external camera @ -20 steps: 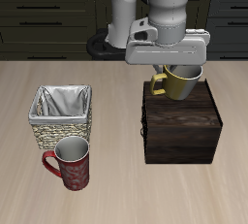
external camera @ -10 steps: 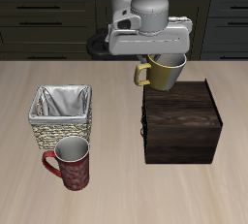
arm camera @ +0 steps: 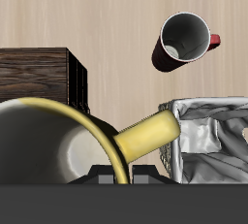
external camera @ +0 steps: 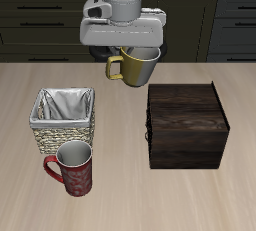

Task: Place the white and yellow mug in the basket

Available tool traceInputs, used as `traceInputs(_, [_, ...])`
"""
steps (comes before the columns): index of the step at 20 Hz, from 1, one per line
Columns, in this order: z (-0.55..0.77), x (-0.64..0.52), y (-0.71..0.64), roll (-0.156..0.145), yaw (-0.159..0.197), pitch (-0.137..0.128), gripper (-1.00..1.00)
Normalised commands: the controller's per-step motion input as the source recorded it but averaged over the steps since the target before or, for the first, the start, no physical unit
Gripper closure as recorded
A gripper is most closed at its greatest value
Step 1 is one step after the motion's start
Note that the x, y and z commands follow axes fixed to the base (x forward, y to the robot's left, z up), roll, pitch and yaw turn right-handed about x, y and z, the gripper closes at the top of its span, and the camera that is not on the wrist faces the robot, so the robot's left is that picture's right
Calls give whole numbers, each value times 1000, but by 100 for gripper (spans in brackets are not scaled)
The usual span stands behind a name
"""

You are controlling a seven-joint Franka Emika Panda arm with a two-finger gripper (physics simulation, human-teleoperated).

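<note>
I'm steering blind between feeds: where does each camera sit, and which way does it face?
Exterior view: in front and above, facing the robot's base; shows the arm and gripper carrying the white and yellow mug in the air.
Wrist view: on the gripper, looking down past the mug at the tabletop.
Both show the basket, red mug and wooden box.

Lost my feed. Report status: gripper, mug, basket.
Gripper shut on white and yellow mug, held in the air between wooden box and basket. Basket empty. Red mug beside basket, not in the way.
</note>
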Motion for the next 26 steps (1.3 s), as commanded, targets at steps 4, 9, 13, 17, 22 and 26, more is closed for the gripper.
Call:
traceInputs(4, [65,-121,-586,-51,0,-29,100])
traceInputs(9, [-93,-149,-412,-15,39,-12,100])
traceInputs(13, [-81,-48,-356,6,27,-15,100])
traceInputs(17, [-94,-48,-502,-21,-28,11,100])
traceInputs(22, [-2,-75,-374,-23,-14,-11,100])
traceInputs(26, [-127,-36,-456,-28,6,9,100])
